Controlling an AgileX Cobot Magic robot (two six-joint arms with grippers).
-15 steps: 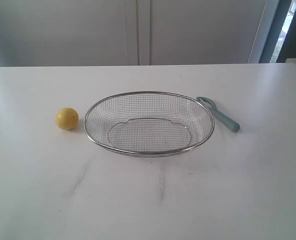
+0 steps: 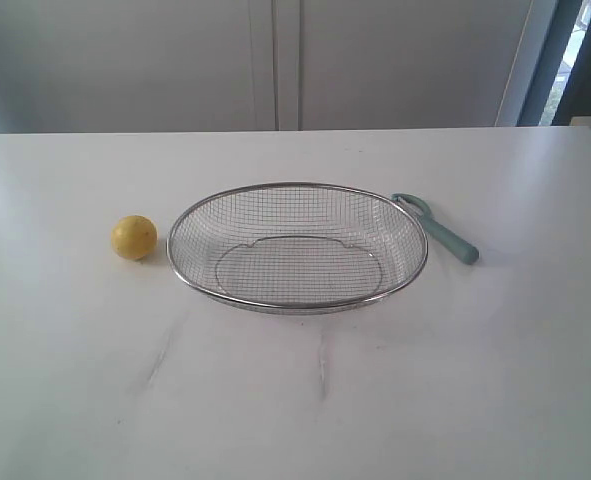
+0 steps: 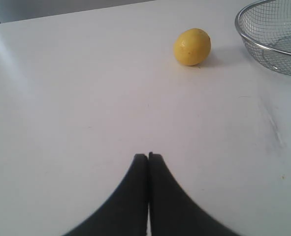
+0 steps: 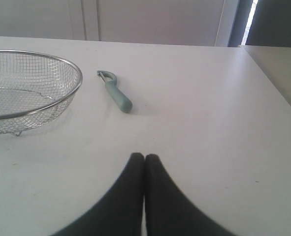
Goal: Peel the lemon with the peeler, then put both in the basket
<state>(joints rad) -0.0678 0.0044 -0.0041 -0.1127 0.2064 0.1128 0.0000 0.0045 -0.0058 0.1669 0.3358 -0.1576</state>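
Note:
A small yellow lemon [image 2: 134, 237] rests on the white table just left of the wire mesh basket [image 2: 297, 300], which holds nothing. The teal-handled peeler [image 2: 438, 229] lies on the table at the basket's right rim. In the left wrist view the lemon [image 3: 192, 46] and a part of the basket's rim [image 3: 248, 42] lie well ahead of my left gripper [image 3: 148, 156], which is shut on nothing. My right gripper [image 4: 145, 156] is also shut and empty, with the peeler [image 4: 116, 92] and the basket [image 4: 61, 101] some way beyond it. Neither gripper shows in the exterior view.
The white table [image 2: 295, 400] carries faint smudges in front of the basket. Pale cabinet doors [image 2: 275, 60] stand behind the table. In the right wrist view the table's edge [image 4: 273, 78] runs past the peeler.

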